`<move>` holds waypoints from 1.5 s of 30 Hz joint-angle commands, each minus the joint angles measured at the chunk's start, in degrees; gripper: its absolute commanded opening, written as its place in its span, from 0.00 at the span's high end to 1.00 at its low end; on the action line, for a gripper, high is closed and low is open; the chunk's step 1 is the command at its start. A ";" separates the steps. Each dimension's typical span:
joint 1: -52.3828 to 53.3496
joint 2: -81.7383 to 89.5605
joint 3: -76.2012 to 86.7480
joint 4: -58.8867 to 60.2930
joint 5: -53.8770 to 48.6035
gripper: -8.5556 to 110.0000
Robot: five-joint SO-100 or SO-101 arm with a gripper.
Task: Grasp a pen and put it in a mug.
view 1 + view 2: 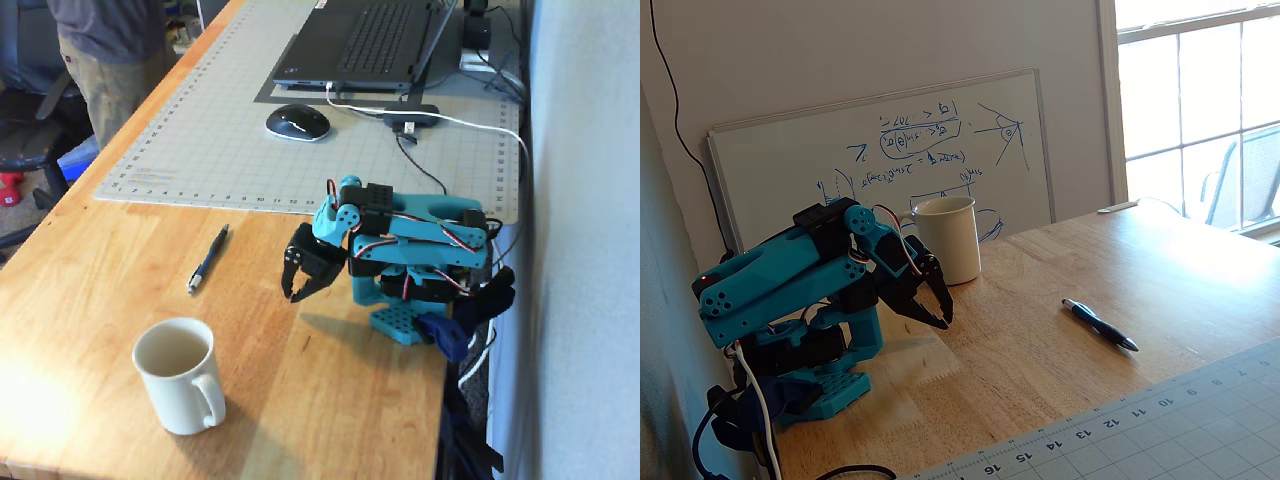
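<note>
Nothing in the job looks done yet: the pen (208, 259) lies flat on the wooden table (100, 290), well apart from the mug (179, 374), and the mug looks empty inside. The gripper (298, 294) hangs folded near the arm's base, holding nothing, its tips close with only a small gap. It has to reach the pen, grab it, and drop it in the mug.

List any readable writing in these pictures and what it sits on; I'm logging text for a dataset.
"16", "15", "14", "13", "12", "11": ruler numbers along the cutting mat edge.
Blue handwritten formulas and sketches on the whiteboard: too blurred to read.
Numbers along the mat edge in the other fixed view: too small to read.
The mug, pen and laptop: no readable marking.
</note>
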 commanded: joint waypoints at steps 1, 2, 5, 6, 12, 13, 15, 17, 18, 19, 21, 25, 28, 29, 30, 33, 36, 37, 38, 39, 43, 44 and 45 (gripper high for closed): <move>-0.35 1.67 -0.97 0.26 0.26 0.92; -0.35 1.67 -0.97 0.26 0.26 0.92; -0.35 1.67 -0.97 0.26 0.26 0.92; -0.35 1.67 -0.97 0.26 0.26 0.92; -0.35 1.67 -0.97 0.26 0.26 0.92; -0.35 1.67 -0.97 0.26 0.26 0.92; -0.35 1.41 -1.05 0.26 0.09 0.92; -0.35 0.79 -1.32 -0.44 -0.35 0.92; -0.35 0.00 -1.49 -0.62 -1.05 0.92; 0.09 -1.32 -1.76 -0.79 -1.93 0.92; 0.18 -5.10 -3.87 -2.20 -4.13 0.91; 0.26 -18.11 -10.90 -5.36 -8.61 0.88; 0.35 -29.88 -18.37 -6.42 -10.11 0.86; 0.35 -33.66 -21.45 -6.42 -10.11 0.85; 0.35 -37.27 -24.52 -6.42 -10.11 0.85; 0.79 -46.93 -33.84 -5.80 -10.20 0.85; 4.57 -54.76 -42.19 -6.68 -10.28 0.85; 6.06 -57.04 -45.18 -6.77 -10.37 0.85; 7.56 -59.68 -48.52 -6.94 -10.37 0.85; 9.05 -62.05 -51.77 -7.12 -10.46 0.85; 14.06 -72.95 -62.75 -6.59 -14.24 0.85; 15.64 -75.94 -65.30 -7.03 -16.00 0.85; 17.40 -78.84 -67.76 -7.21 -18.02 0.85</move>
